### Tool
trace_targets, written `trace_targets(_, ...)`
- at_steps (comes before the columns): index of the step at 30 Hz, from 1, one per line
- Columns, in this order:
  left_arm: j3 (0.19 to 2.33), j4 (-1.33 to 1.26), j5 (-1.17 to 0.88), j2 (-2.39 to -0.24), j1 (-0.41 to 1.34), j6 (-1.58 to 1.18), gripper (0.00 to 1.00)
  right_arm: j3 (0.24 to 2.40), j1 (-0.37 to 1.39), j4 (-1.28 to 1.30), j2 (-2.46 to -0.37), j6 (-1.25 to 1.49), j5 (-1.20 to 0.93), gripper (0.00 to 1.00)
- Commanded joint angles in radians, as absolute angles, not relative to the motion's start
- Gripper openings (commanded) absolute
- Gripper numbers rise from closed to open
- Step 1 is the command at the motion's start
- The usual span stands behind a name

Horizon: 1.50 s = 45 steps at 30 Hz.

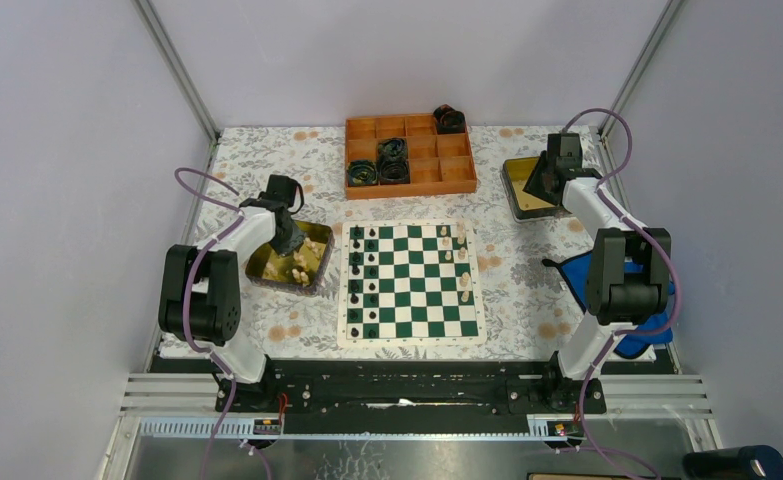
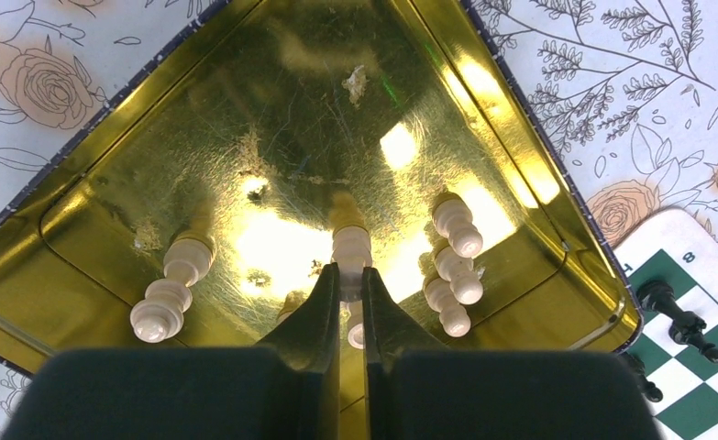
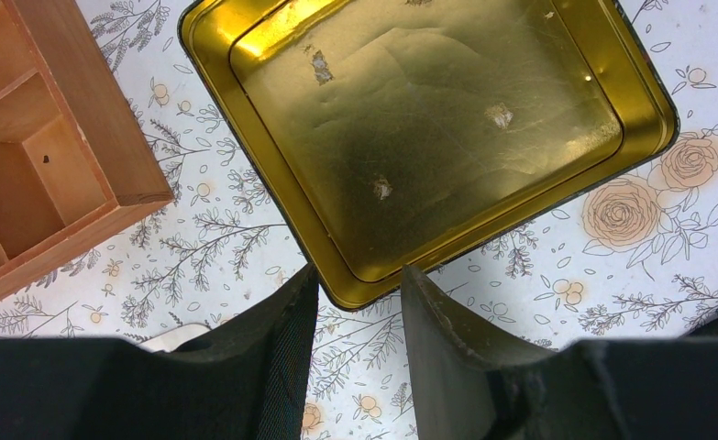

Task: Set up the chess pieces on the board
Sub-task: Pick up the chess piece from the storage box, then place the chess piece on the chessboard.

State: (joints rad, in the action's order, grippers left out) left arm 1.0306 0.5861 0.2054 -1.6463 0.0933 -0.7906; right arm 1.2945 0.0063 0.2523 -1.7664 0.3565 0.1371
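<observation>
The green-and-white board [image 1: 412, 283] lies at the table's middle, with black chess pieces [image 1: 370, 285] in its two left columns and a few cream ones [image 1: 464, 285] along its right side. More cream pieces [image 2: 455, 266] lie in the gold-lined tin [image 2: 272, 110] left of the board. My left gripper [image 2: 351, 275] reaches into this tin and is shut on a cream pawn [image 2: 351, 247] standing there. My right gripper [image 3: 359, 280] hangs open over the near rim of an empty gold tin [image 3: 428, 119] at the right back; nothing is between its fingers.
An orange compartment tray [image 1: 410, 155] with black coiled rolls [image 1: 392, 160] stands behind the board. Its corner [image 3: 52, 147] shows left of the right tin. A blue cloth [image 1: 639, 300] lies by the right arm. Metal frame posts rise at the back corners.
</observation>
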Motion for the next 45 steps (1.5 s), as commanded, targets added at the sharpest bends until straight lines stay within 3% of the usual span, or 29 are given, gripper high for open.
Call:
trace_targets(1, 1.019, 0.555, 0.215, -1.661, 0.081, -0.770, 0.06, 1.305, 0.006, 0.230, -1.757, 0.354, 0.144, 0.45)
trace_targets(5, 1.015, 0.555, 0.217, -1.649, 0.080, -0.765, 0.00, 1.304, 0.006, 0.230, -1.752, 0.354, 0.149, 0.45)
trace_targets(21, 1.064, 0.529, 0.216, -1.491, 0.081, -0.662, 0.00, 1.307, 0.006, 0.236, -1.737, 0.354, 0.149, 0.45)
trace_targets(26, 1.047, 0.461, 0.097, -1.390, 0.116, -0.563, 0.00, 1.310, 0.006, 0.237, -1.730, 0.358, 0.149, 0.45)
trace_targets(34, 1.089, 0.451, 0.092, -1.305, 0.483, -0.376, 0.00, 1.310, 0.006, 0.242, -1.716, 0.367, 0.149, 0.45)
trace_targets(45, 1.170, 0.481, 0.217, -1.402, 0.936, -0.263, 0.00, 1.294, 0.006, 0.254, -1.680, 0.366, 0.175, 0.46)
